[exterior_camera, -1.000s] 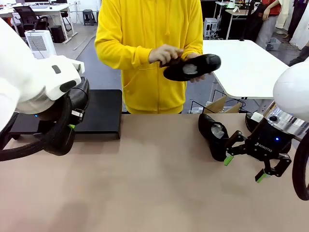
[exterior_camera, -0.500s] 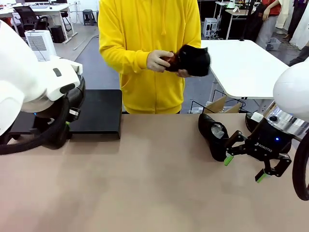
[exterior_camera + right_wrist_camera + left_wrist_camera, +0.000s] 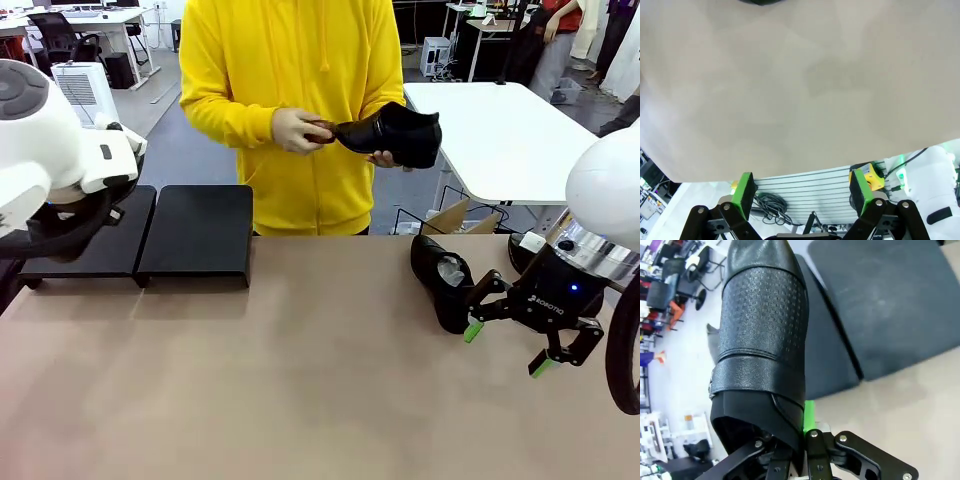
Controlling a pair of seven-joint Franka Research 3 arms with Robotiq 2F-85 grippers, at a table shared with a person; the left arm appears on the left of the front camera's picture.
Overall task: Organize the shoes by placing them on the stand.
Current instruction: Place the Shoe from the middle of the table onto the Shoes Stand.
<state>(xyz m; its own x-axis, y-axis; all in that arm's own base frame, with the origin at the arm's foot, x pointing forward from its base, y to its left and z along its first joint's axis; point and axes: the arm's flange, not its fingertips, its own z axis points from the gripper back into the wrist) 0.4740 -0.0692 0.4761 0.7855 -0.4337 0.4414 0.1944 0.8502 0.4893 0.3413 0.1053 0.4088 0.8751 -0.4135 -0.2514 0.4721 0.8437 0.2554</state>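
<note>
Two left fingers (image 3: 809, 412): clenched on the collar end of the held shoe (image 3: 762, 325), toe pointing away from the wrist, out over the stand (image 3: 890, 305).
Right fingers (image 3: 471, 331): spread wide with nothing in them. The wrist view has them (image 3: 746, 192) over bare bench.
Bench shoe (image 3: 440, 278): lying on the bench (image 3: 300, 380) with white paper inside, just beside the nearer green pad. Can't tell if they touch.
Third shoe (image 3: 395, 133): the person across the bench has it in one hand and a brush in the other at chest height, well apart from the stand.
Stand, front view (image 3: 200, 235): far left of the bench, two flat black platforms side by side, no shoe on either.
Step in hand: my read is setting the held shoe down on a platform.
Doing it well: I'd level the sole first, lower it flat and square to the platform edge, and tuck it to one side so the others fit. Let go only once the sole sits, then lift straight off so the pads don't drag the heel.
</note>
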